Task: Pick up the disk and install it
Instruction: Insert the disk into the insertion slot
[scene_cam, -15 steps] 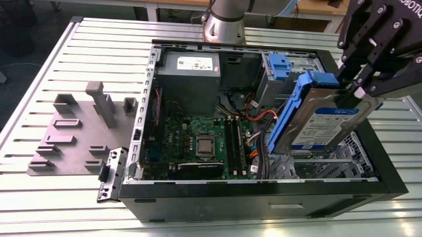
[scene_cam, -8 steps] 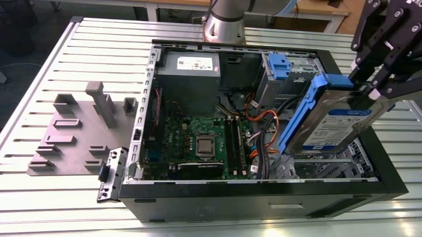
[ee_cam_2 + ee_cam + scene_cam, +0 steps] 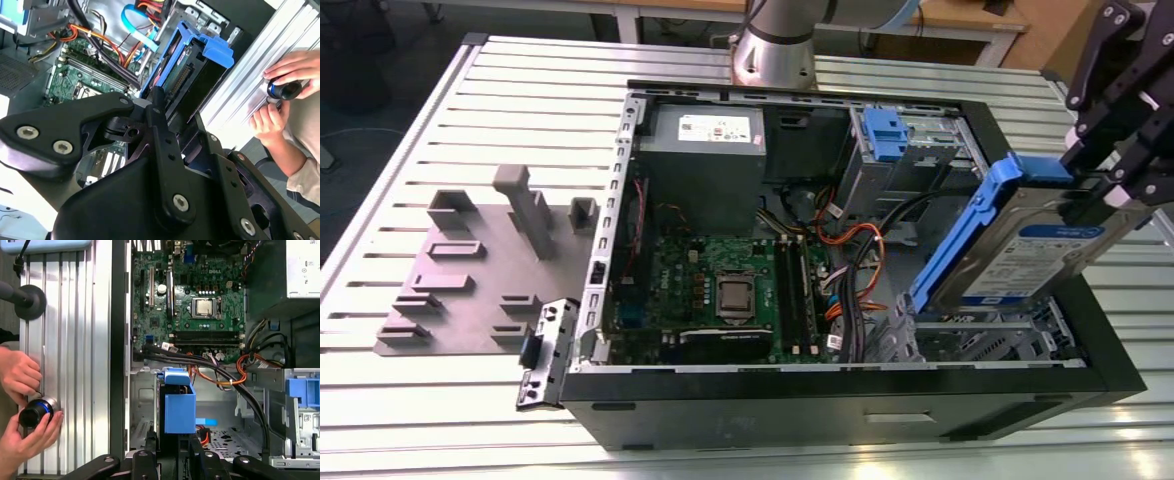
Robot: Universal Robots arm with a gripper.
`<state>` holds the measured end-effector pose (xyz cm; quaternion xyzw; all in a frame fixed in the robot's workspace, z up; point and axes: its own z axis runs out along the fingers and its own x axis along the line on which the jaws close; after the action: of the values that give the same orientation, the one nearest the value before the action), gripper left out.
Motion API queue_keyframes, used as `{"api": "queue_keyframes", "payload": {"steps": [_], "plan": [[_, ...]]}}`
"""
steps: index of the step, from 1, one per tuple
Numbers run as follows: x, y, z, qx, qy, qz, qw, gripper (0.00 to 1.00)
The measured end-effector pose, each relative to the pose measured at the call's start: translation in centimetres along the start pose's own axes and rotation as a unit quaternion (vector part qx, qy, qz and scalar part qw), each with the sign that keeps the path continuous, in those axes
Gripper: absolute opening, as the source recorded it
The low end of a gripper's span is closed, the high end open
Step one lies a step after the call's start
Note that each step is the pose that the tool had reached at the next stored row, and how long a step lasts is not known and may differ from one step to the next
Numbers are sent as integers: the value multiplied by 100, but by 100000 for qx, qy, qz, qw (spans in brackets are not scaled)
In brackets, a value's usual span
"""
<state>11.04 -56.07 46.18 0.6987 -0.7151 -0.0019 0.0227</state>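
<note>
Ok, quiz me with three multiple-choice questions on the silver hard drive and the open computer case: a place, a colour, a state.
1. Where is the silver rectangular hard drive? A) flat on the floor of the black open computer case B) tilted over that case C) upright on its rim
2. What colour is the drive's plastic carrier? A) red B) yellow C) blue
3. What is the black gripper doing? A) shut on the drive B) open, apart from it C) shut on nothing
Answers: 1 B, it slants above the case at the exterior view's right; 2 C, a blue frame edges it; 3 A, it clamps the drive's upper end.
</note>
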Motion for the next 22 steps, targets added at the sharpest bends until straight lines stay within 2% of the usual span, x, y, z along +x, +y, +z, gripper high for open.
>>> {"api": "queue_keyframes", "payload": {"steps": [4,22], "plan": [[-3,-37,31,-2,15,-4,100000,35],[-12,-38,62,-13,27,326,99999,35]]}}
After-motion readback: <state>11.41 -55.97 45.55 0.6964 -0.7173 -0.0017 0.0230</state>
